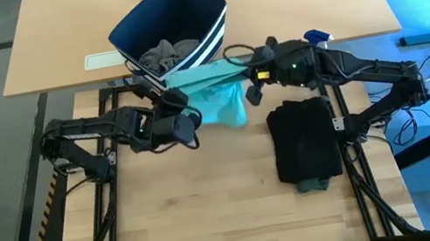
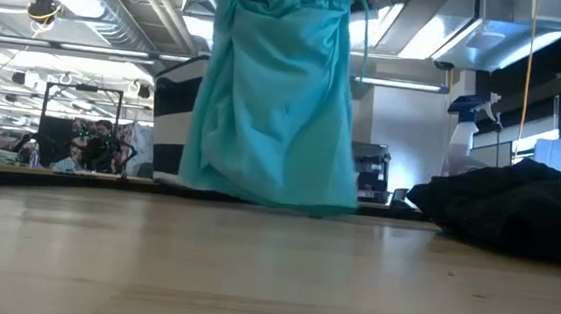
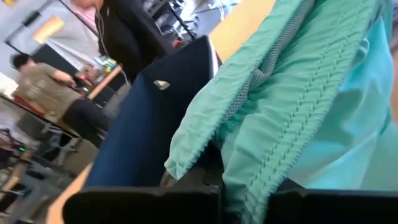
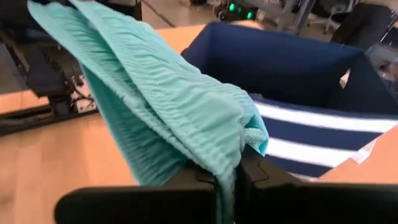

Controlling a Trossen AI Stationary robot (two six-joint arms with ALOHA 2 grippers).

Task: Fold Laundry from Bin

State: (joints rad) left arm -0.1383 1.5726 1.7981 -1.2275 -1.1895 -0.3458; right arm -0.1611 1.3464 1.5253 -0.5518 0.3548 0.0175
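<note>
Your left gripper (image 1: 169, 102) and your right gripper (image 1: 242, 64) are both pinched shut on the soft teal cloth with a stretchy waistband (image 1: 215, 94). They hold it up between them, and it hangs down to the wooden table (image 1: 213, 209). The navy-blue cloth bin with white stripes (image 1: 171, 23) sits just behind, with grey clothes (image 1: 166, 54) inside. A folded black garment (image 1: 304, 147) lies on the table by your right arm.

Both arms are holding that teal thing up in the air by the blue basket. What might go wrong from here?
The left gripper and right gripper each pinch only a narrow bit of the teal garment's waistband, so it might slip free. Its hem hangs just at the table and could bunch when lowered. The bin sits close behind, and the folded black pile lies nearby; a swing might disturb either.
</note>
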